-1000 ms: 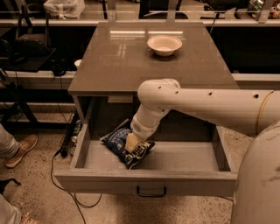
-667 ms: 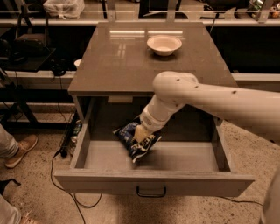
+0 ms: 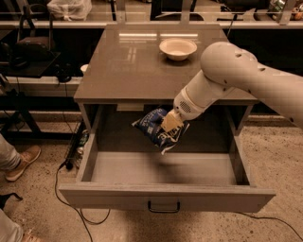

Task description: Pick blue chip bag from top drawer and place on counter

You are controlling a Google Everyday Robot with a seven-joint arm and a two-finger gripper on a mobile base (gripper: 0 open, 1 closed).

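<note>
The claw [image 3: 171,124] hangs over the rear half of the open top drawer [image 3: 88,159], its pale tan fingers [image 3: 172,121] closed tight on the blue chip bag [image 3: 152,125] with no gap showing between them. The bag is pinched near its upper right part and tilts, with its lower corner drooping toward 6 o'clock. It appears clear of the drawer floor, set against the dark cabinet opening just under the front edge of the worktop [image 3: 128,66]. From the claw the white wrist and arm [image 3: 227,71] rise toward 2 o'clock, cross the worktop's right front corner and run out of the picture at 3 o'clock. The drawer is pulled far out, and its grey floor is bare below the bag. Its flat front panel lies at 6 o'clock from the claw, and the small dark pull handle [image 3: 164,207] sits at the middle of that panel. At 12 o'clock, well apart from the claw, a shallow cream bowl [image 3: 178,48] stands upright on the glossy worktop near its back edge. Farther out at 11 o'clock a clear plastic bag [image 3: 69,8] rests on the long shelf behind. At 9 o'clock, on the speckled floor [image 3: 38,208], a tan shoe [image 3: 22,163] shows beside the cabinet.
</note>
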